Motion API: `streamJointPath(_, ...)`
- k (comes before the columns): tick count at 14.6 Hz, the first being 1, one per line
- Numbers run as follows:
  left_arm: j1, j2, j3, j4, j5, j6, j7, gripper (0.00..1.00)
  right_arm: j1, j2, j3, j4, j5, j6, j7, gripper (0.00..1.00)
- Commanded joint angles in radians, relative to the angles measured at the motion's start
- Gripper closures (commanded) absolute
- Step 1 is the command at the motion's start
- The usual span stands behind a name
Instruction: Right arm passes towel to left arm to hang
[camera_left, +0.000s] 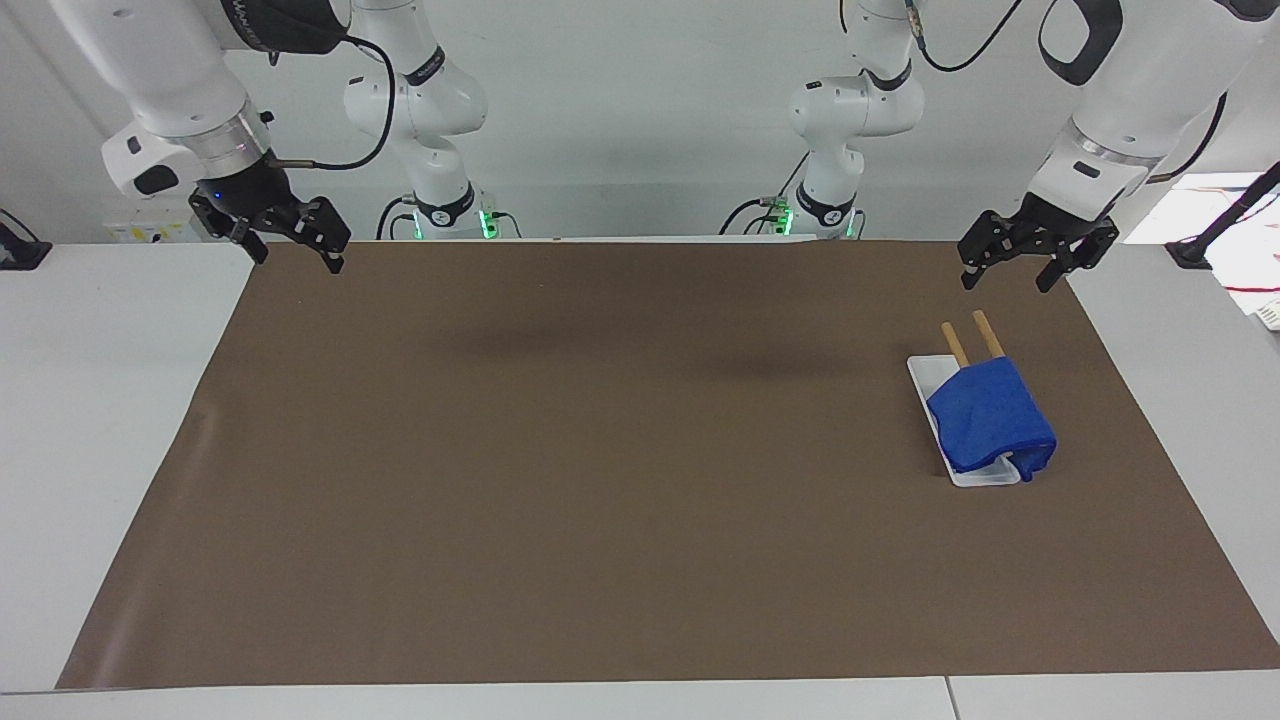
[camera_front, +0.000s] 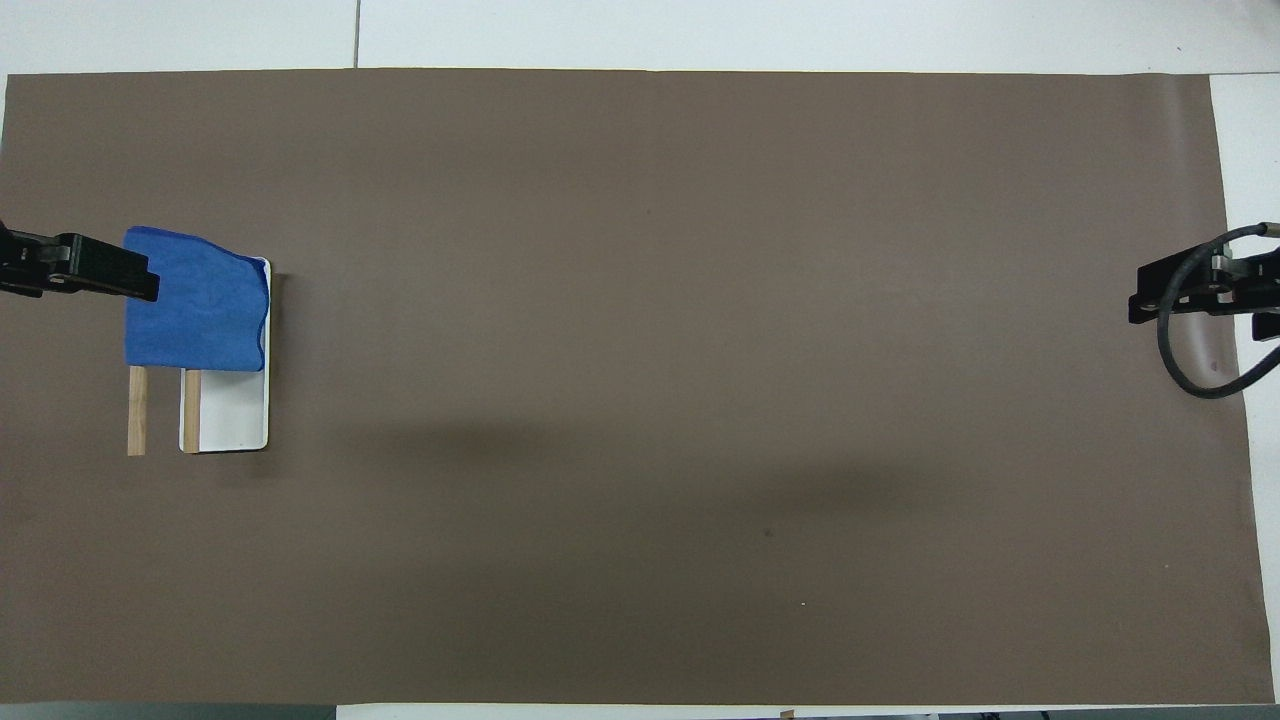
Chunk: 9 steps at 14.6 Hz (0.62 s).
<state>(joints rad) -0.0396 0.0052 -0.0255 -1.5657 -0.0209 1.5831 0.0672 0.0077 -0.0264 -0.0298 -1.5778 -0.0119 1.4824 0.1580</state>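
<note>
The blue towel (camera_left: 990, 420) hangs draped over two wooden bars (camera_left: 988, 333) of a small rack with a white base (camera_left: 918, 375), toward the left arm's end of the table. In the overhead view the towel (camera_front: 195, 310) covers the part of the bars (camera_front: 137, 410) farther from the robots. My left gripper (camera_left: 1007, 282) is open and empty, raised over the brown mat beside the rack and clear of the towel; it shows in the overhead view (camera_front: 100, 278) too. My right gripper (camera_left: 297, 260) is open and empty, waiting over the mat's edge at the right arm's end; the overhead view (camera_front: 1195, 295) shows it as well.
A brown mat (camera_left: 600, 450) covers most of the white table (camera_left: 100, 400). Both arm bases (camera_left: 445, 210) stand at the table's edge. A black cable (camera_front: 1185, 360) loops over the right gripper.
</note>
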Motion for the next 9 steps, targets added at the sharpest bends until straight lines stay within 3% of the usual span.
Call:
streamJointPath(1, -0.057, -0.002, 0.065, 0.018, -0.002, -0.032, 0.017, 0.0, -0.009, -0.003, 0.005, -0.004, 0.018, -0.001, 0.008, 0.0)
streamJointPath(6, -0.077, -0.011, 0.095, 0.01, -0.002, -0.035, 0.051, 0.0, -0.008, -0.007, 0.004, -0.008, 0.018, -0.001, -0.052, 0.0)
streamJointPath(9, -0.069, -0.054, 0.087, -0.048, -0.002, -0.041, 0.049, 0.0, -0.009, -0.007, 0.004, -0.008, 0.018, 0.001, -0.052, 0.0)
